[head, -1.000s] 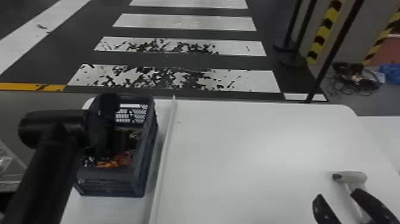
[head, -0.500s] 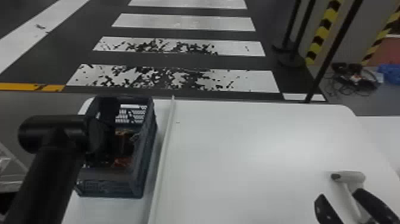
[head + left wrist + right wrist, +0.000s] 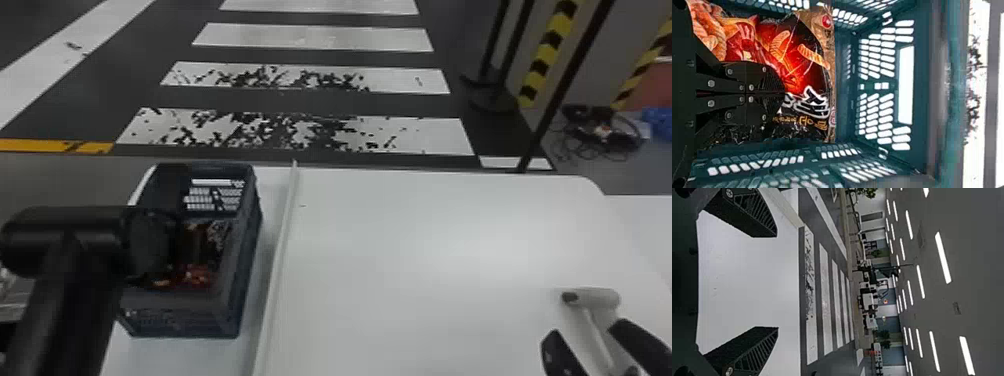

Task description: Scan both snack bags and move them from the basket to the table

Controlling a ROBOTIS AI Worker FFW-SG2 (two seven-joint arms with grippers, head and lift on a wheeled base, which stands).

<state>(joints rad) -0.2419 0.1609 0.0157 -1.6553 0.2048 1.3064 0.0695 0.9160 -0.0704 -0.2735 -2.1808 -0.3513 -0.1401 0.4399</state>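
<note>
Head view — bag [image 3: 192, 277] in basket [image 3: 246, 272]

Head view: soft glare on table [image 3: 480, 245], toward far right corner; basket [image 3: 243, 260] interior dim. Left wrist view: slots [image 3: 906, 85] blown out white. Right wrist view: strip lights [image 3: 943, 257] lit overhead, bright against grey ceiling [image 3: 977, 266].

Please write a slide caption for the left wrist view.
Black left tool, fingers closed, at a glossy red and black snack bag inside a slotted teal plastic basket.
</note>
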